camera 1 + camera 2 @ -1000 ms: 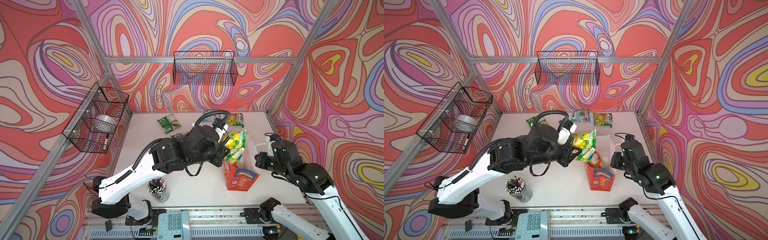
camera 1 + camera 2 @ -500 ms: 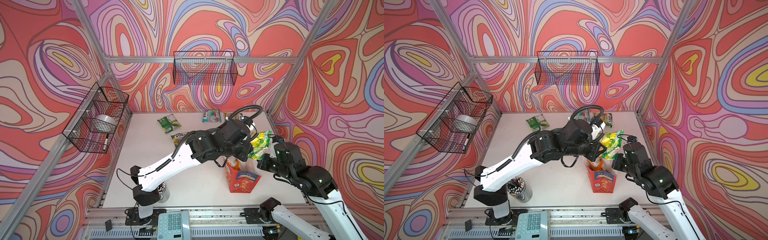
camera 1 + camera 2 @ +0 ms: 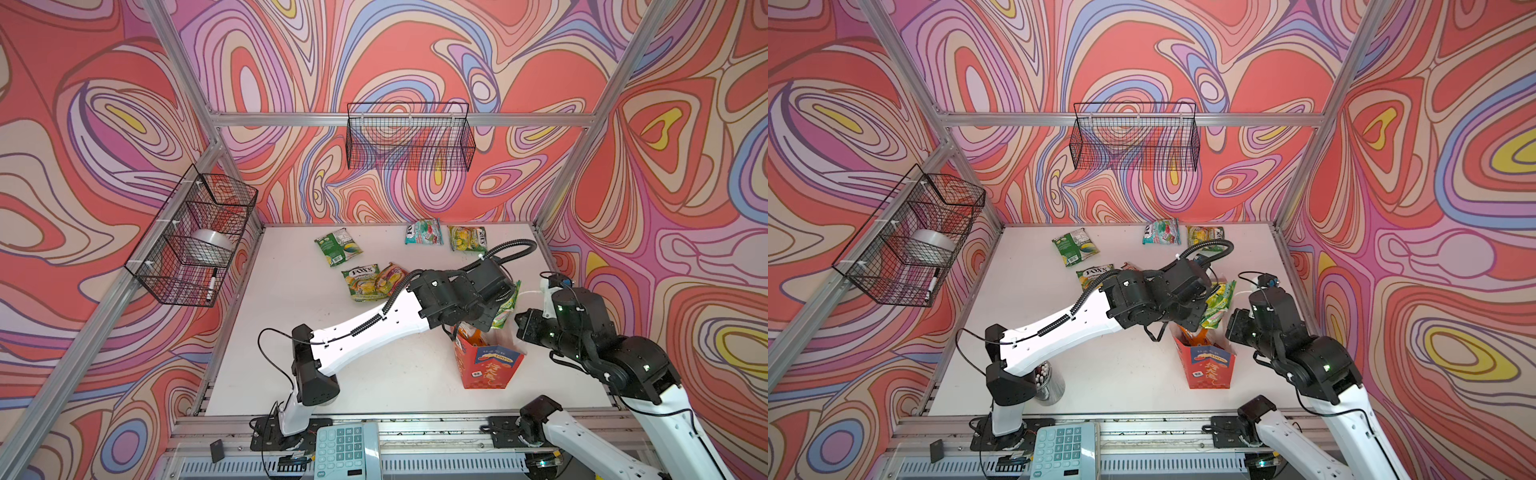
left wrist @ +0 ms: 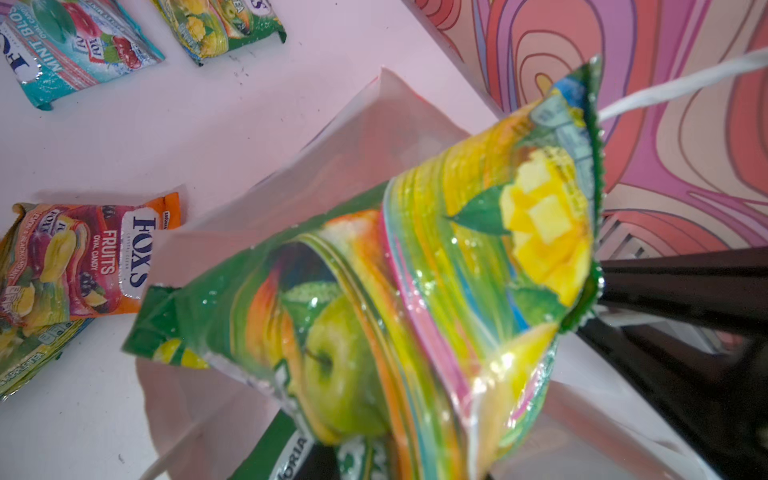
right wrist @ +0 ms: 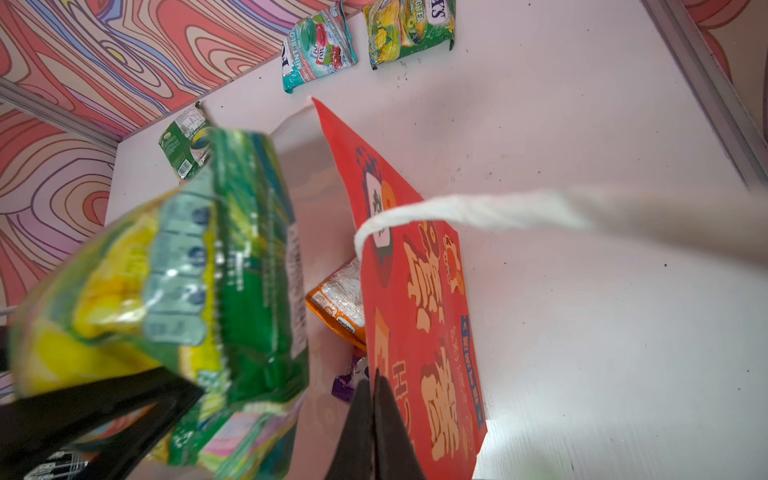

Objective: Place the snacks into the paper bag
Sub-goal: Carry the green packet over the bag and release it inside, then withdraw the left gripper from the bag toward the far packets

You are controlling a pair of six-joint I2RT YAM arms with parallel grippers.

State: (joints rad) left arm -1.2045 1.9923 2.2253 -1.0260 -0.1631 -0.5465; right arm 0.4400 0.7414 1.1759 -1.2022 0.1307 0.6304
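The red-orange paper bag (image 3: pixel 490 365) (image 3: pixel 1210 365) stands upright near the table's front right. My left gripper (image 3: pixel 1204 309) holds a green fruit snack pouch (image 3: pixel 505 309) (image 4: pixel 415 291) (image 5: pixel 187 291), which hangs just above the bag's open mouth; the pouch hides the fingertips. My right gripper (image 5: pixel 374 399) (image 3: pixel 521 328) is shut on the bag's right rim, its white cord handle (image 5: pixel 478 212) passing in front. An orange pouch (image 5: pixel 338 307) and a purple one (image 5: pixel 347 380) lie inside. Several snacks lie on the table: green (image 3: pixel 337 247), teal (image 3: pixel 424 232), yellow-green (image 3: pixel 467 237), a green and orange pair (image 3: pixel 361 283).
A black wire basket (image 3: pixel 409 141) hangs on the back wall and another (image 3: pixel 195 241), with a tape roll and a marker, on the left wall. A cup of pens (image 3: pixel 1046 380) stands by the left arm's base. A keypad (image 3: pixel 347 453) sits below the front edge.
My left arm has moved right and down with the green pouch, closer to the bag's mouth. The right gripper has stayed at the bag's rim.
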